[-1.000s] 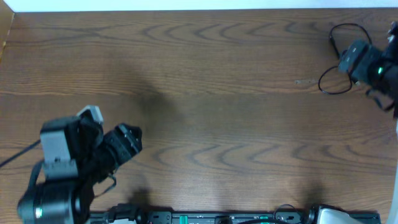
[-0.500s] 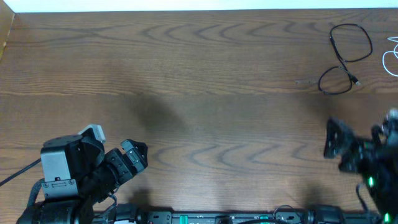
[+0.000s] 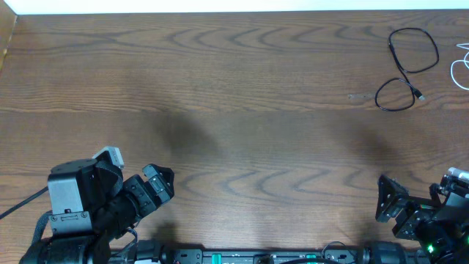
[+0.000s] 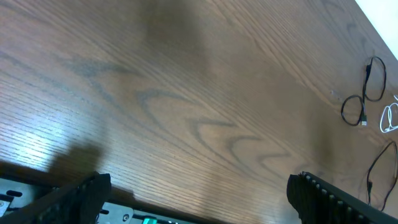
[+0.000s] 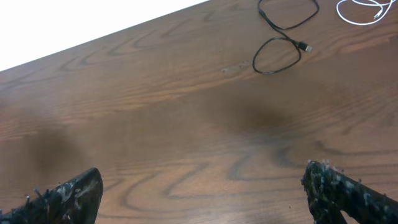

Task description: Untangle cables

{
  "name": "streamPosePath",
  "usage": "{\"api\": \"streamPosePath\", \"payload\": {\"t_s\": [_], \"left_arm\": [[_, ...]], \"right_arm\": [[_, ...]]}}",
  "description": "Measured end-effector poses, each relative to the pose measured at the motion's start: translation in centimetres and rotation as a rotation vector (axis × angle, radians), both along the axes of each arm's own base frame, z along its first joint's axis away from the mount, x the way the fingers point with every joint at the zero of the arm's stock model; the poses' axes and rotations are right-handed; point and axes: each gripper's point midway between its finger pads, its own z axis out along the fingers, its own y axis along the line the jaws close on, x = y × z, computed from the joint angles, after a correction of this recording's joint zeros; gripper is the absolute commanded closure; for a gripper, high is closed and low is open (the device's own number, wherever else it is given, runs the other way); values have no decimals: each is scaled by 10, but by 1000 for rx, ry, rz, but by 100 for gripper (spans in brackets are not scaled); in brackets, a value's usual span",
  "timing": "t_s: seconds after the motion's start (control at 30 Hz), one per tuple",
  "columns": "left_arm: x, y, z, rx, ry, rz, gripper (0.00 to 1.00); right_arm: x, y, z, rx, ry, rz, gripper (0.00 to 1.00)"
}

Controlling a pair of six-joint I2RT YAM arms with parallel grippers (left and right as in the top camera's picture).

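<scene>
The black cable (image 3: 401, 66) lies in two loose loops at the far right of the table, also seen in the left wrist view (image 4: 342, 111) and the right wrist view (image 5: 273, 26). The white cable (image 3: 453, 70) lies just right of it, cut by the frame edge, apart from the black one (image 4: 387, 118) (image 5: 357, 23). My left gripper (image 3: 135, 167) hovers open at the front left, far from both, nothing between its fingers (image 4: 199, 199). At the front right my right gripper (image 3: 421, 189) is open and holds nothing (image 5: 205, 193).
Bare wood table (image 3: 242, 110) stretches between the arms and the cables. A black rail with green lights (image 3: 242, 257) runs along the front edge. A pale wall edge (image 3: 220, 6) borders the far side.
My right gripper has pulled back from over the black cable at the far right to the front right edge, leaving the cable on the table. The left gripper opened wider and dropped slightly toward the front.
</scene>
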Motion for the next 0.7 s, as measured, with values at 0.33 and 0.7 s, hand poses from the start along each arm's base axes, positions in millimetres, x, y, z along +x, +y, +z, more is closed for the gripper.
{"api": "streamPosePath", "payload": {"t_s": [0.33, 0.7], "left_arm": [[0, 0, 0, 0, 0, 0, 4], [0, 0, 0, 0, 0, 0, 4]], "right_arm": [[0, 0, 0, 0, 2, 0, 1], [-2, 0, -4, 1, 18, -1, 1]]}}
